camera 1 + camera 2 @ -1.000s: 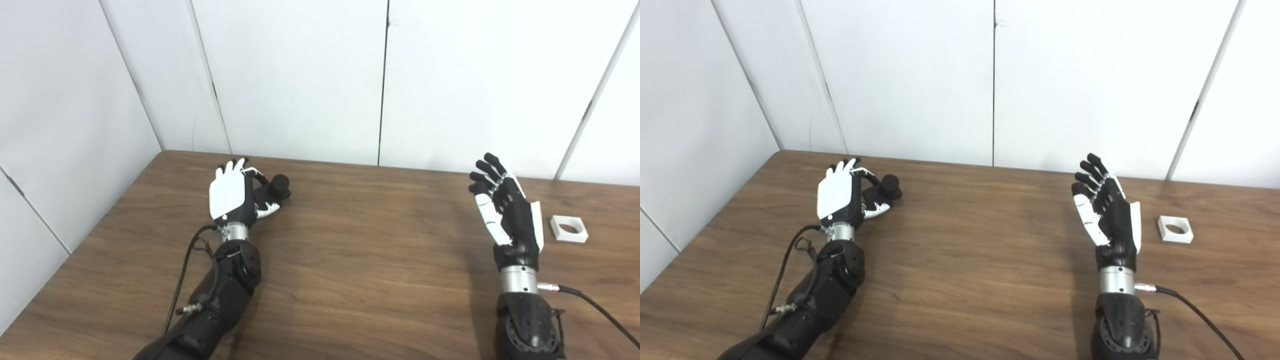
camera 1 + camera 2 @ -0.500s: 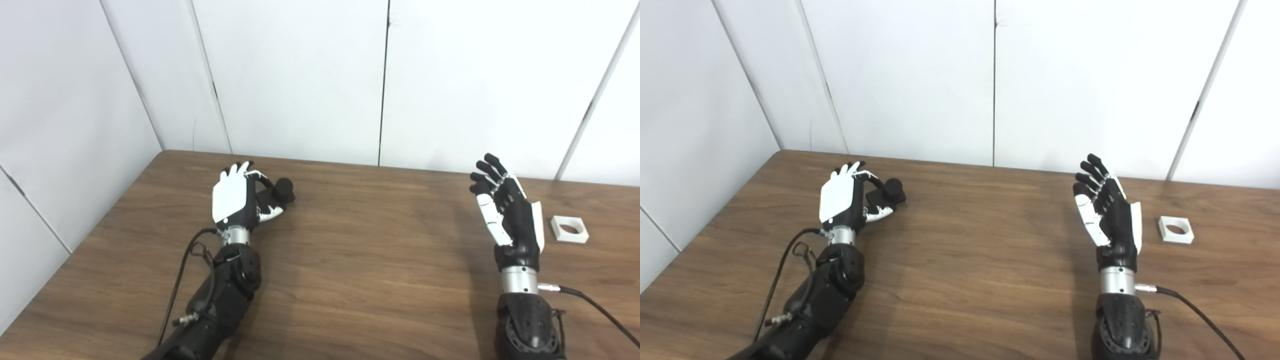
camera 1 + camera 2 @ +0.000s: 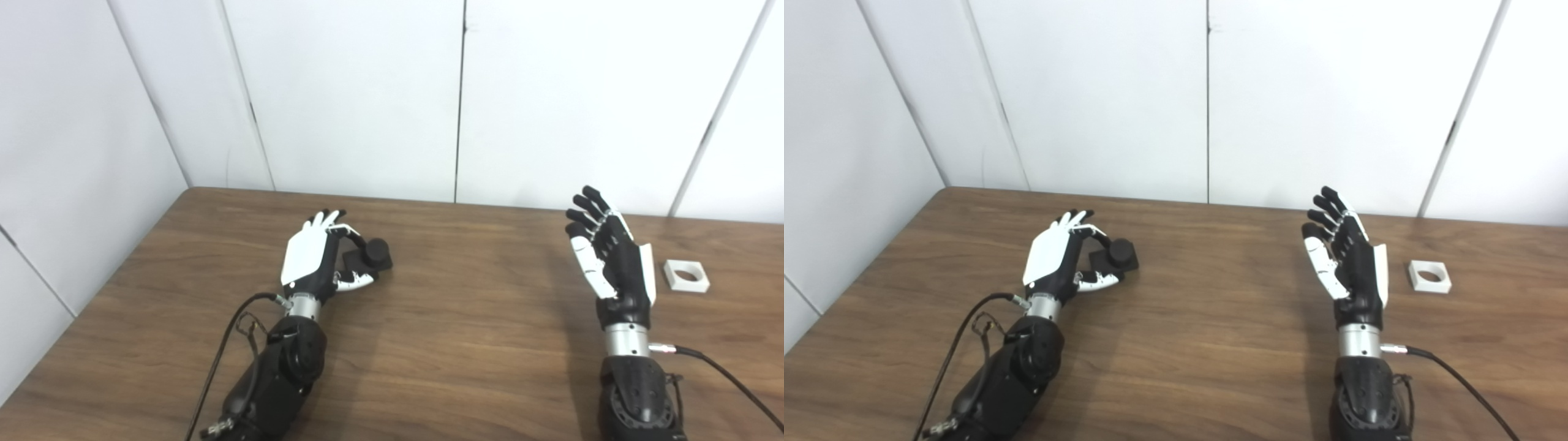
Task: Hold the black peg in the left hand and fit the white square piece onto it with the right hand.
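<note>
The black peg [image 3: 372, 253], a short cylinder on a square base, sits between the fingers and thumb of my left hand [image 3: 313, 262] at the left middle of the table. The index finger curls over its far side and the white-tipped thumb lies under its near side. I cannot tell whether the peg rests on the wood or hangs just above it. The white square piece [image 3: 686, 275], with a round hole, lies flat on the table at the far right. My right hand [image 3: 609, 264] stands upright and open just left of that piece, not touching it.
The brown wooden table [image 3: 465, 343] ends at white wall panels along the back and left. Black cables trail from both forearms, one by the left arm [image 3: 229, 334] and one running right from the right wrist [image 3: 723, 373].
The camera has turned slightly, shifting the whole picture left. Beyond that, my left hand has moved right and nearer with the black peg inside its fingers. The right hand has held still.
</note>
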Controlling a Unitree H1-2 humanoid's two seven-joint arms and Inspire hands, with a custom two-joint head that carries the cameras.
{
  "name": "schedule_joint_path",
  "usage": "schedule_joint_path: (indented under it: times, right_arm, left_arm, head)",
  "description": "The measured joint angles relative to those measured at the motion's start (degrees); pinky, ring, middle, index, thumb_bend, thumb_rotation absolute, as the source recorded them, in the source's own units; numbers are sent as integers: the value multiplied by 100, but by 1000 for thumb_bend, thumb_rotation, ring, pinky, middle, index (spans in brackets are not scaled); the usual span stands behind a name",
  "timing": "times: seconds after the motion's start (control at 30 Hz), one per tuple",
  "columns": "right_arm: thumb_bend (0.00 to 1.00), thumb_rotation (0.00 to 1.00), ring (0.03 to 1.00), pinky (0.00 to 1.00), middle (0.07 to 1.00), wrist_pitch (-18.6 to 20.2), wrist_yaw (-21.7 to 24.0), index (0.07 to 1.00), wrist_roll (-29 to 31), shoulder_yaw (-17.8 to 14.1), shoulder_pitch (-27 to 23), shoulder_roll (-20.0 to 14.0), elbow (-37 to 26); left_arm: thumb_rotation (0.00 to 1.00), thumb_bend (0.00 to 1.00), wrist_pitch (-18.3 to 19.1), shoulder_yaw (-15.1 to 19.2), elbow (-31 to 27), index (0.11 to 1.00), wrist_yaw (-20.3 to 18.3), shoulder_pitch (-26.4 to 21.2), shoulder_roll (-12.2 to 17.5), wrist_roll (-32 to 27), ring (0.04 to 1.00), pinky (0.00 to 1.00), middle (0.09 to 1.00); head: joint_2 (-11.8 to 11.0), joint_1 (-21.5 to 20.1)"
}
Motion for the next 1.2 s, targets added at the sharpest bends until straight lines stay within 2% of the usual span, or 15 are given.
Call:
schedule_joint_path:
  times: [0.23, 0.37, 0.53, 0.8, 1.2]
  right_arm:
    - [486, 610, 791, 738, 829, 0, -21, 846, 17, 4, 9, 1, -14]
    - [488, 595, 783, 724, 824, 0, -7, 841, 53, -10, 20, 10, -30]
    - [491, 619, 784, 733, 826, 0, -15, 845, 43, -9, 25, 10, -38]
    - [514, 645, 790, 736, 827, 0, -27, 847, -30, -2, 31, 14, -44]
    - [514, 648, 779, 713, 826, 0, -132, 844, -112, -3, 32, 29, -68]
  left_arm:
    - [98, 508, -251, -120, -374, 488, -620, 143, 26, -143, 1000, 1000, 957]
    - [96, 509, -256, -162, -705, 489, -992, 280, 12, -216, 1000, 1000, 950]
    - [98, 507, -276, -203, -913, 490, -1269, 362, -38, -257, 1000, 1000, 947]
    - [97, 508, -484, -348, -1113, 490, -1396, 515, -182, -230, 1000, 1000, 943]
    - [99, 506, -592, -615, -1495, 490, -1837, 642, -309, -191, 1000, 1000, 954]
  head:
    - [35, -150]
    - [53, -194]
    - [70, -229]
    - [97, -343]
    - [141, -510]
